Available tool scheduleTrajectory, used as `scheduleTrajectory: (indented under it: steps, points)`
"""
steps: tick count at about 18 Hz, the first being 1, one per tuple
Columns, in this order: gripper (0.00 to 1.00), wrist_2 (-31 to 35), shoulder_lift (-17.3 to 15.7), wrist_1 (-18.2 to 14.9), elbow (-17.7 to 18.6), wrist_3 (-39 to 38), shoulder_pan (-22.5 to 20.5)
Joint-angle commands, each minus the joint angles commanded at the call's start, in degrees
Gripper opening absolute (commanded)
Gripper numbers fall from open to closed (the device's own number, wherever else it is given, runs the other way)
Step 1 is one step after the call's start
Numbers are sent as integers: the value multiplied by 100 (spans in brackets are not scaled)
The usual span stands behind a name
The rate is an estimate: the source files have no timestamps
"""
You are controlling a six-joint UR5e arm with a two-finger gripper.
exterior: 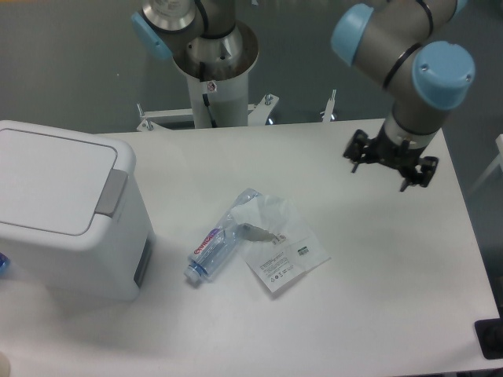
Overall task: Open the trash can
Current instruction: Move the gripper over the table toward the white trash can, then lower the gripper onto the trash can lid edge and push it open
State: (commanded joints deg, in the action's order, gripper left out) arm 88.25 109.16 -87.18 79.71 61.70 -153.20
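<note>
The trash can (63, 259) is a large white boxy bin at the table's left edge. Its flat lid (51, 181) lies shut, and the grey push bar (112, 192) sits on the rim facing the table's middle. My gripper (379, 174) hangs over the far right part of the table, well away from the bin. Its black fingers (353, 159) point down, spread open, with nothing between them.
A clear plastic bottle (214, 250) with a red label lies mid-table, touching a crumpled clear bag and a labelled packet (284, 261). The arm's pedestal (212, 71) stands behind the table. A black object (491, 339) sits at the right front corner.
</note>
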Motion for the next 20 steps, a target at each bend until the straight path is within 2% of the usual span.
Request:
scheduleTrajectory:
  steps: [2,5,7,12,15,20]
  points:
    - [100,-263,-149,-88,0,-122,114]
    - [100,-764,-404,-97,18,-762,316]
    - [100,-1176,-405,-115,-9,-1080,361]
    - [100,-1985,-431,-115,-17,-1204,624]
    - [100,-2408,-606,-123,0,-1265,764]
    - [100,-2786,-686,-44,-131,-2345,1125]
